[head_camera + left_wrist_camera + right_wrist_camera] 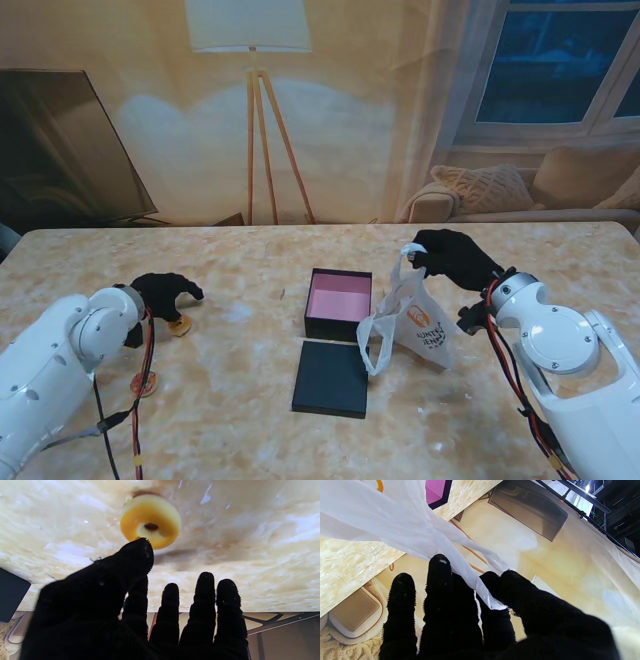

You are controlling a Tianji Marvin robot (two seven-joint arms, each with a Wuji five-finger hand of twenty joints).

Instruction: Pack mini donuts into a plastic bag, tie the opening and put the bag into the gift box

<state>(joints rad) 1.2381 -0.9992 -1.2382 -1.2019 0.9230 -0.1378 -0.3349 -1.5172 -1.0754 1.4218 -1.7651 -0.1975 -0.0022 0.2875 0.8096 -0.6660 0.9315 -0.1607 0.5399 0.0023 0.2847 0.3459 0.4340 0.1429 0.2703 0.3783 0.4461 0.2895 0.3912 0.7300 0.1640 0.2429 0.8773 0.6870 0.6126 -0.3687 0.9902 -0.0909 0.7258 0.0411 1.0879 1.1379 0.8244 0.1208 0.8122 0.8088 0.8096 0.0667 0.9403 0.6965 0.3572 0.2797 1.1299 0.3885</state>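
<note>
- The black-gloved right hand (455,258) holds a white translucent plastic bag with an orange printed logo (420,325) up by one handle loop, to the right of the box.
- In the right wrist view the thumb and neighbouring fingers (492,587) are pinched on the twisted handle strip; the other fingers stand straight and close together.
- The bag's lower part hangs down to the marble-patterned table top (240,400), its second handle drooping loose at the left side.
- The square black gift box with a pink lining (339,303) sits open at the table's middle, and its flat black lid (332,378) lies just nearer to the robot.
- The black-gloved left hand (165,294) hovers over a small yellow ring-shaped mini donut (150,521) at the left of the table.
- Its fingers are spread and hold nothing; the thumb tip (140,552) sits just beside the donut's edge, contact unclear.
- A second small brownish donut (144,382) lies nearer to the robot, beside the left arm.
</note>
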